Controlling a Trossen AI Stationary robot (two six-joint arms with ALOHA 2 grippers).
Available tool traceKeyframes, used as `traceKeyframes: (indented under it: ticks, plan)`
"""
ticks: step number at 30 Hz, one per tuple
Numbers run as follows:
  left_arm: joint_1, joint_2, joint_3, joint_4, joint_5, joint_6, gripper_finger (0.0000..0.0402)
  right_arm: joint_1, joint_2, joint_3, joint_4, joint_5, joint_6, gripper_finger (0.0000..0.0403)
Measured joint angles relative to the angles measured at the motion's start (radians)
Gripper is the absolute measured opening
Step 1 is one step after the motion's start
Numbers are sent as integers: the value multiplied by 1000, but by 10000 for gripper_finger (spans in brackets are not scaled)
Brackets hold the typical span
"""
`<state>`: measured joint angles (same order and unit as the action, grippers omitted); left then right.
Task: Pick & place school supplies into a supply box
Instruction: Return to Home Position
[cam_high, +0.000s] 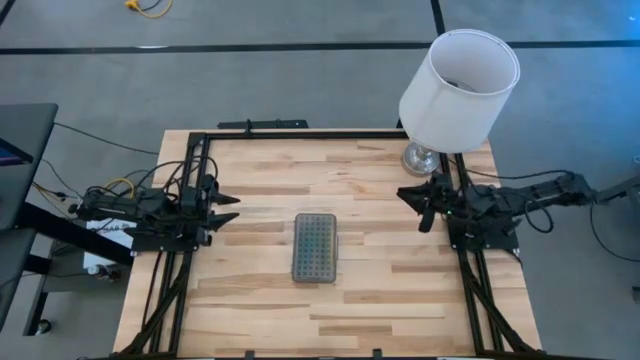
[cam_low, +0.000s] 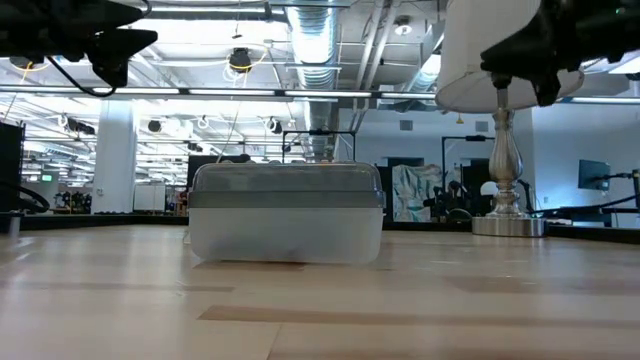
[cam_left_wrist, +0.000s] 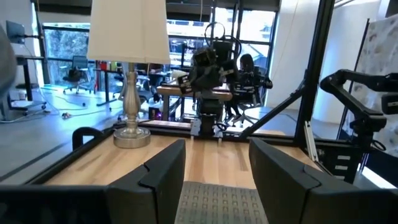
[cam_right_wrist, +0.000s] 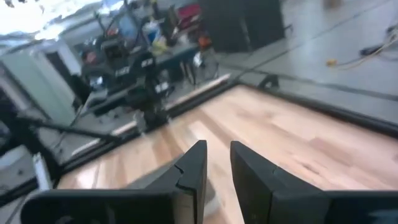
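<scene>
The small, flat plastic supply box (cam_high: 314, 247), its grey dotted lid shut, is lying mid-way on the pale wooden table (cam_high: 400, 290), between both pincers and well apart from each. The left gripper (cam_high: 230, 207) is hovering at the table's left edge, fingers partly open and empty. The right gripper (cam_right_wrist: 217, 148) is hanging near the white-shaded lamp (cam_high: 458, 88), fingers seemingly parted only narrowly, holding nothing.
</scene>
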<state>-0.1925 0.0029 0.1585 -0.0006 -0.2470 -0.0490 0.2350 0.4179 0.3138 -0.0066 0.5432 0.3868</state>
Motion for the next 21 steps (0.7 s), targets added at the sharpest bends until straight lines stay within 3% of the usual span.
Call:
traceKeyframes:
  ticks: [5,12,19,21]
  plan:
    - [0,0,0,-9,1,-12,174,-141,-32,-1,-67,-146,-27,66]
    - [0,0,0,-14,6,-17,174,-205,-175,-91,-16,-144,-106,66]
    - [0,0,0,-67,31,-69,174,-200,-416,-241,29,-150,-99,66]
    - [0,0,0,-66,32,-68,174,-184,-417,-257,23,-150,-99,66]
